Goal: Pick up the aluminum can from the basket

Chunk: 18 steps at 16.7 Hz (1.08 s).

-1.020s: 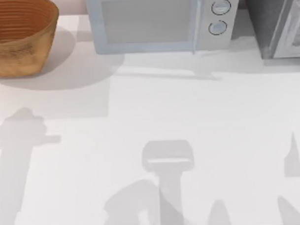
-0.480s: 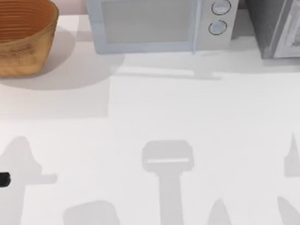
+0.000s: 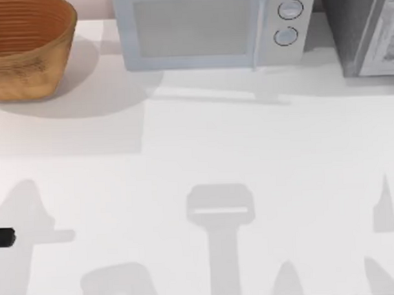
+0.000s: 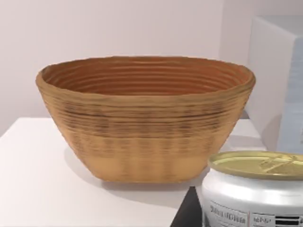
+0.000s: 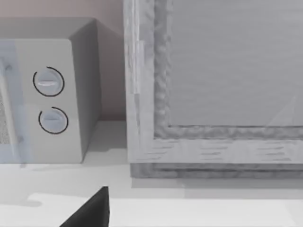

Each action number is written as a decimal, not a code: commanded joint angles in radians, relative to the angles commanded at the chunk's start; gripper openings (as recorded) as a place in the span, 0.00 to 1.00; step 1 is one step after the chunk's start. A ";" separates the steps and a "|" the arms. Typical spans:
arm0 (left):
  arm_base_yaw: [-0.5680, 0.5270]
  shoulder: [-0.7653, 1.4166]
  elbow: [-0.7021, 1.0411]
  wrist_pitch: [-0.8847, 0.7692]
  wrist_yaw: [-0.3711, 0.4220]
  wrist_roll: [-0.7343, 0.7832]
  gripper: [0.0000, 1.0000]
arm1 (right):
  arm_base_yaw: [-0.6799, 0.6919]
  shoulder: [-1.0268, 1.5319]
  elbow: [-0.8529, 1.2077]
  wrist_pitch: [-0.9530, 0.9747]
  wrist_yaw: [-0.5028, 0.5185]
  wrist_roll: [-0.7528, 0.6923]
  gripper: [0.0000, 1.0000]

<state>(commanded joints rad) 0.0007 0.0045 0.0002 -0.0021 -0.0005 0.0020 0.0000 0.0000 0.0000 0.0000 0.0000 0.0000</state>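
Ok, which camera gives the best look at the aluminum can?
The left wrist view: the aluminum can sits close, gold top and silver body visible, outside the basket. The top view gives the basket, not the can.

The basket (image 4: 142,127) is tan-brown woven wicker with orange-brown ribs inside, the aluminum can (image 4: 253,196) silver with a dull gold top, the microwave (image 3: 209,30) pale grey, the worktop (image 3: 249,152) white.

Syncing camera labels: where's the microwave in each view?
Top: microwave at the back, right of the basket.
Left wrist: microwave edge beside the basket, behind the can.
Right wrist: microwave knobs, next to a grey cabinet.
Shared landmark: the white table.
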 joint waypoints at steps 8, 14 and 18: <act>-0.027 0.257 0.118 0.155 0.087 0.014 0.00 | 0.000 0.000 0.000 0.000 0.000 0.000 1.00; -0.058 0.594 0.256 0.341 0.219 0.026 0.00 | 0.000 0.000 0.000 0.000 0.000 0.000 1.00; -0.079 0.795 0.335 0.454 0.304 0.029 0.00 | 0.000 0.000 0.000 0.000 0.000 0.000 1.00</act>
<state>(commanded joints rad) -0.0786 0.7992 0.3352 0.4515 0.3036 0.0305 0.0000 0.0000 0.0000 0.0000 0.0000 0.0000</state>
